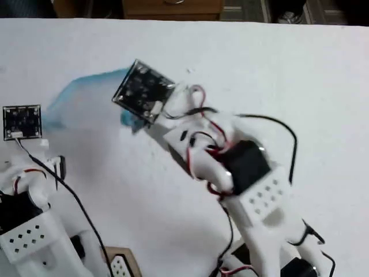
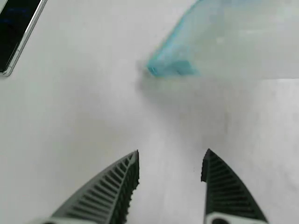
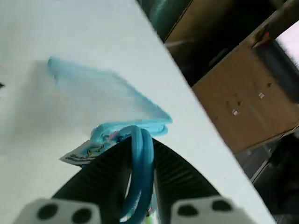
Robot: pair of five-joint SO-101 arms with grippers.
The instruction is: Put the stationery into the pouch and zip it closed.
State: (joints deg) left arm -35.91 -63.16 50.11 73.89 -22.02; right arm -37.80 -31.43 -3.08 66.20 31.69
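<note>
Pouch (image 1: 86, 98) of translucent blue sits toward the far-left part of the surface (image 1: 277, 69), well in from its edges, one end seemingly raised. Whether any stationery is inside, or whether the zip is open, I cannot tell. At that end a blue loop (image 3: 142, 163) runs from the pouch, beside a small paper tag (image 3: 86, 151). The right end effector (image 3: 140, 140) is clamped tight on this loop and so holds the pouch by it. The left end effector (image 2: 172, 151) hangs over bare surface near the pouch's opposite corner, its jaws spread wide with nothing between them. A dark flat object (image 2: 14, 28) lies further off.

The step in hand looks like steadying the pouch by its loop. Next, the left end effector probably needs to close in on the free end, to brace it or find the zip pull.
</note>
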